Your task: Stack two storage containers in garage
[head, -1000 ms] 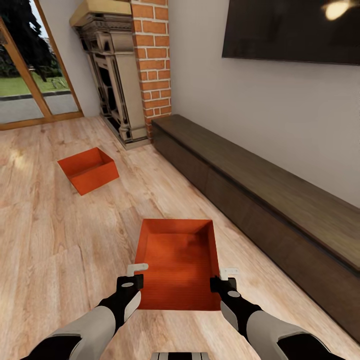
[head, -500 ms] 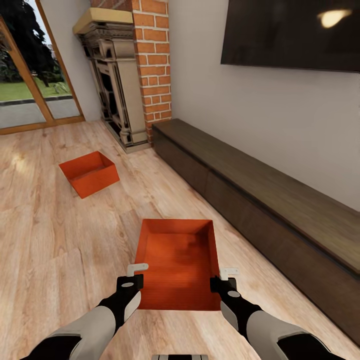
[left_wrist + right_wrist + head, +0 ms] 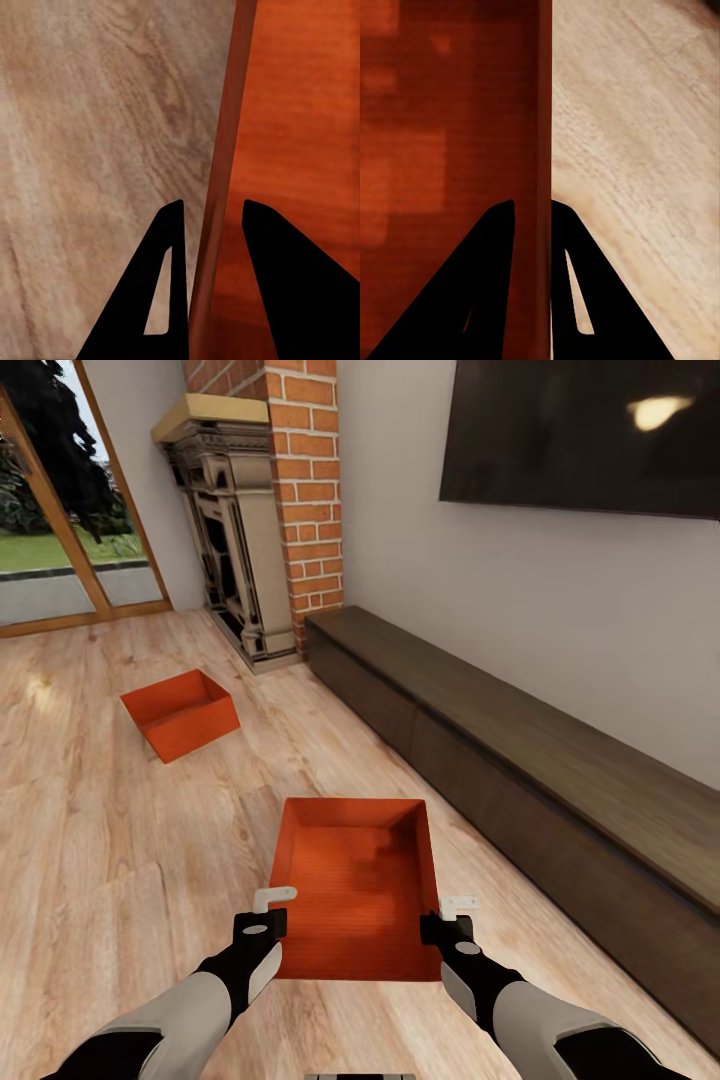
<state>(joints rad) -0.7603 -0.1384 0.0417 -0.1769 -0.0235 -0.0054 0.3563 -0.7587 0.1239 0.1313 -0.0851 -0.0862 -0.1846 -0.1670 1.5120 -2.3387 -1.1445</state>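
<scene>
One orange-red storage container [image 3: 355, 885] hangs in front of me over the wood-plank floor of the living room, held by both long side walls. My left gripper [image 3: 268, 912] is shut on its left wall [image 3: 219, 187], one finger outside and one inside the bin. On the opposite wall [image 3: 544, 135] my right gripper [image 3: 452, 916] is shut in the same way. The ribbed inside of the bin holds nothing. A second, alike storage container [image 3: 182, 712] rests on the planks farther off to the left, near the fireplace. The garage is out of view.
A long dark low bench [image 3: 520, 760] runs along the right wall under a black TV [image 3: 590, 435]. The ornate fireplace [image 3: 230, 550] and brick chimney [image 3: 300, 480] stand at the back. A glass door with a wood frame [image 3: 60, 540] is at far left.
The whole room has slid down in the picture, so the camera has moved. The held container and both grippers keep their place in the view.
</scene>
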